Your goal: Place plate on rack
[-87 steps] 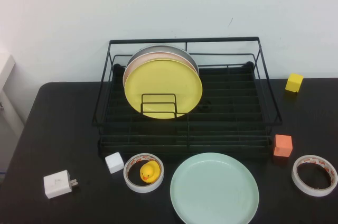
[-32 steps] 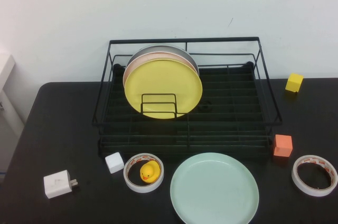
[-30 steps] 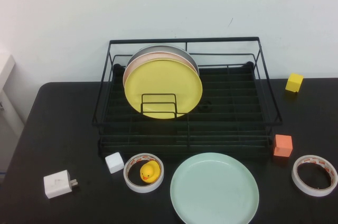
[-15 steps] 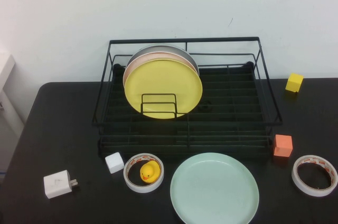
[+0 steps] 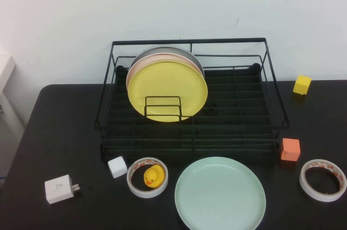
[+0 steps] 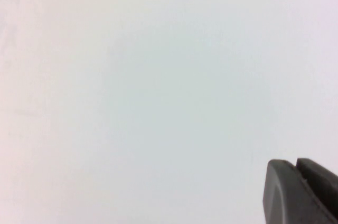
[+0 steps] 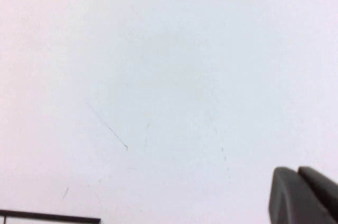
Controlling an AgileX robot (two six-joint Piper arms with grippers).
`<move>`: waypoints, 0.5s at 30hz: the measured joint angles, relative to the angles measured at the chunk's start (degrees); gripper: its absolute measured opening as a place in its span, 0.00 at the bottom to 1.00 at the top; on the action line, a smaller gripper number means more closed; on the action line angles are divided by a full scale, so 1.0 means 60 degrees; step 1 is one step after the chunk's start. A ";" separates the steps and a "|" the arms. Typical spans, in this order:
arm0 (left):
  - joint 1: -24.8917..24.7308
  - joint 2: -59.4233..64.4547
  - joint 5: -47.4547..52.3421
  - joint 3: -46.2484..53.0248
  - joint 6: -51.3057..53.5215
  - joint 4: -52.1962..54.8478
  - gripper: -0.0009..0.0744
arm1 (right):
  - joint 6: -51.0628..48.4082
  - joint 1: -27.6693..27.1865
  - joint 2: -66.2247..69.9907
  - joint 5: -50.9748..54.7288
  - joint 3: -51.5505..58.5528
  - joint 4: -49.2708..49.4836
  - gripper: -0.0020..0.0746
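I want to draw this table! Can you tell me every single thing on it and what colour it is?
plate: 1, mint green, flat, front centre
rack: 1, black wire, behind it
standing plates: 3, yellow, pink, grey, rack's left
tape rolls: 2, white, front right and front left
duck: 1, yellow, inside left roll
cubes: 3, orange, yellow, white
charger: 1, white, front left
left gripper: dark, facing wall
right gripper: dark, facing wall

High view: raised on the robot's side, angled down over the table point(image 5: 59, 132), rack point(image 5: 190, 100) toward 12 o'clock, wall point(image 5: 162, 2) behind. Left wrist view: facing blank wall point(image 6: 158, 76), left gripper point(image 6: 301, 192) tip at the edge. Right wrist view: facing wall point(image 7: 169, 49), right gripper point(image 7: 303, 195) tip at the edge. Shared between right wrist and high views: rack point(image 7: 50, 216) top rail and wall.
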 joint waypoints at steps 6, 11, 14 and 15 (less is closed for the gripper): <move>0.0000 0.0000 -0.1367 0.0000 -0.1278 -0.0102 0.02 | -0.0149 0.0000 0.0000 -0.0165 0.0000 0.0159 0.03; 0.0000 -0.0019 -0.1215 -0.0523 -0.2114 -0.0178 0.02 | -0.0320 0.0000 0.0000 -0.0418 -0.0045 0.0546 0.03; 0.0000 -0.0019 0.1094 -0.1953 -0.1829 -0.0178 0.02 | -0.0562 0.0000 0.0000 0.1294 -0.0663 0.0589 0.03; 0.0000 -0.0019 0.1946 -0.2446 -0.1596 -0.0178 0.02 | -0.0680 0.0000 0.0000 0.1917 -0.0950 0.0589 0.03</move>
